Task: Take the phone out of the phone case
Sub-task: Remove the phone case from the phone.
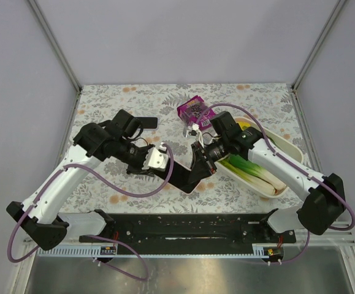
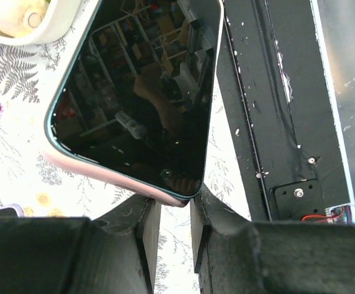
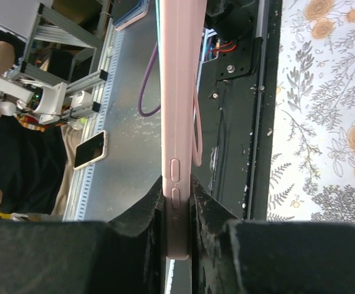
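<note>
Here, right fingers (image 3: 141, 215) clamp one phone case (image 3: 176, 92) holding one phone (image 2: 140, 92).

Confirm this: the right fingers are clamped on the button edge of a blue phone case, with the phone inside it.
One thing is wrong: the case is pink, not blue. In the right wrist view the right fingers are clamped on the button edge of the pale pink phone case, with the black glass-fronted phone inside it.

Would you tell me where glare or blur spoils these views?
Left wrist: the phone screen mirrors the room. Right wrist: the case is sharp, the right claw gripping it blurred. Top: even light, soft shadows.
</note>
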You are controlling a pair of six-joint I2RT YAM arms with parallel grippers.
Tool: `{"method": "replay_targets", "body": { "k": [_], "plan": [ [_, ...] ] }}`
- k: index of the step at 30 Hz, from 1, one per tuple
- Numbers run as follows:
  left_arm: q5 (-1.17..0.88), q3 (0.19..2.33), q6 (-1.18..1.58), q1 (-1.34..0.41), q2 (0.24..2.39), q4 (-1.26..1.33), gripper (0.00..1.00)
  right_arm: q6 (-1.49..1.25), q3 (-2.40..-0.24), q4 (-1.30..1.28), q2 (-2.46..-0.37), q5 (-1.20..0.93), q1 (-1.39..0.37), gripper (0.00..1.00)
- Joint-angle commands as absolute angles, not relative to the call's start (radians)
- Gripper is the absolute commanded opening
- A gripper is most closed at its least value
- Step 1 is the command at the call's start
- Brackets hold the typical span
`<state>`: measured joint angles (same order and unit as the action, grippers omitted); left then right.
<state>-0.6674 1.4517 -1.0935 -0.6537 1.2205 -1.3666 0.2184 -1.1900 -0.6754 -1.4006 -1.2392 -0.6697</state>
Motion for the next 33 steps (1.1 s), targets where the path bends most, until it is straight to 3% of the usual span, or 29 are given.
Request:
{"method": "replay_targets", "body": {
  "k": [1,7,12,17,19,23,25,28,33],
  "plan": [
    [-0.789,1.506,-0.949,-0.699,1.247,-0.868,0.06,0.186,-1.217,-0.449,-1.361,-1.289,-0.732,0.00],
    [-0.772,1.497,-0.749,-0.696,1.217,-0.787,0.13,0.205,-1.215,-0.457,-1.342,-1.249,-0.730,0.00],
    [-0.880,1.460,-0.606,-0.641,1.187,-0.713,0.01,0.229,-1.224,-0.483,-1.336,-1.249,-0.732,0.00],
    [-1.041,1.430,-0.633,-0.583,1.169,-0.730,0.02,0.233,-1.226,-0.495,-1.325,-1.246,-0.732,0.00],
    [-1.040,1.434,-0.649,-0.581,1.169,-0.756,0.12,0.236,-1.226,-0.497,-1.322,-1.230,-0.732,0.00],
    [-1.031,1.456,-0.721,-0.577,1.160,-0.842,0.50,0.242,-1.220,-0.495,-1.316,-1.190,-0.730,0.00],
    [-1.014,1.465,-0.771,-0.575,1.152,-0.892,0.61,0.241,-1.221,-0.497,-1.315,-1.183,-0.730,0.00],
    [-0.960,1.480,-0.843,-0.577,1.138,-0.969,0.69,0.239,-1.224,-0.495,-1.315,-1.172,-0.729,0.00],
    [-0.928,1.517,-0.769,-0.532,1.127,-0.965,0.72,0.241,-1.226,-0.495,-1.315,-1.123,-0.727,0.00]
  ]
}}
